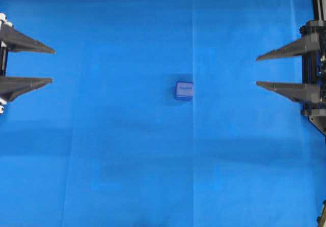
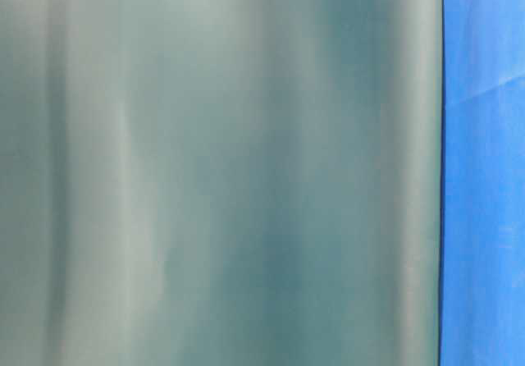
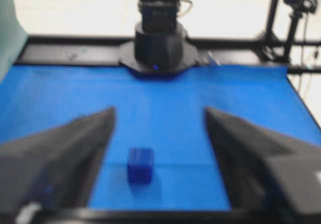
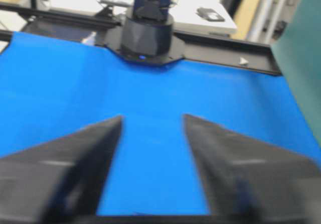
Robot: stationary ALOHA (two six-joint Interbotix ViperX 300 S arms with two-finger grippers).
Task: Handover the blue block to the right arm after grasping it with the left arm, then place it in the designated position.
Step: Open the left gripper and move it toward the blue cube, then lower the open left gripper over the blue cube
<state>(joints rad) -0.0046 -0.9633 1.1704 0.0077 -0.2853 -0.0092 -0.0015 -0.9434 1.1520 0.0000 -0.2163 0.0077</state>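
Note:
The blue block [image 1: 184, 90] lies alone on the blue cloth, a little right of the middle. In the left wrist view the blue block [image 3: 140, 165] sits on the cloth ahead, seen between the two fingers but apart from them. My left gripper [image 1: 52, 64] is at the far left edge, open, with nothing in it; its fingers [image 3: 75, 148] stand wide. My right gripper [image 1: 256, 71] is at the far right edge, also open and empty. Its fingers [image 4: 225, 153] frame only bare cloth, and the block is out of that view.
The blue cloth [image 1: 127, 161] covers the whole table. A grey-green sheet [image 2: 221, 169] fills most of the table-level view, with a strip of cloth at its right. The opposite arm's black base [image 3: 158, 48] stands at the far table edge in the left wrist view, and another base [image 4: 148, 35] in the right.

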